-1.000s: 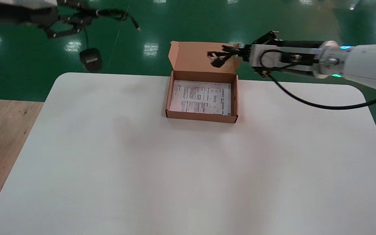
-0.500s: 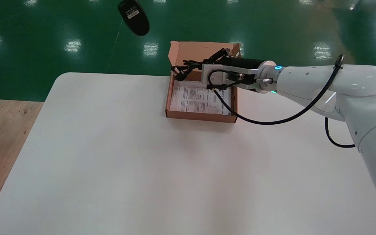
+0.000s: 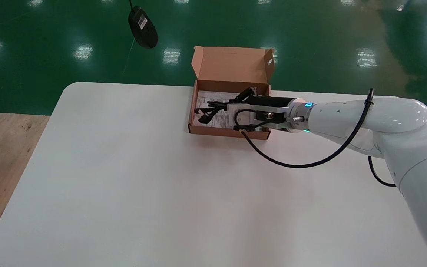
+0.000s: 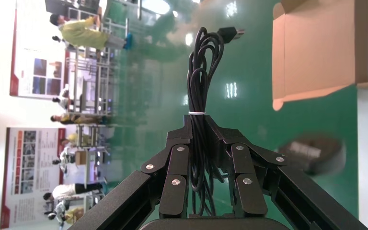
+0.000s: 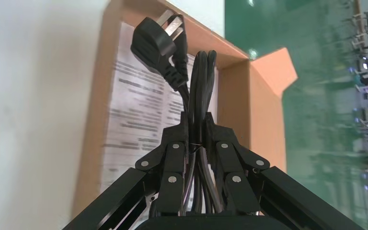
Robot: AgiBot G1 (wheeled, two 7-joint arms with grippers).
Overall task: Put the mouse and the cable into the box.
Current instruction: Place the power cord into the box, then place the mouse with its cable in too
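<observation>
down from the back flap, the right hand (image 3: pixel 232 107) now sits low over the box (image 3: pixel 228 132), clamped on the cable (image 3: pixel 208 111), whose bundle points at the box's left wall. the left hand (image 4: pixel 203 132), beyond the box, grips the cord (image 4: pixel 201 72) of the dangling mouse (image 3: pixel 143 26).

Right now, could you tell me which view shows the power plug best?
The right wrist view: the plug, prongs visible, sits close up over the box, its cable in the shut right gripper. The head view shows it small. The left wrist view misses it, showing the left gripper clamping the mouse lead.
</observation>
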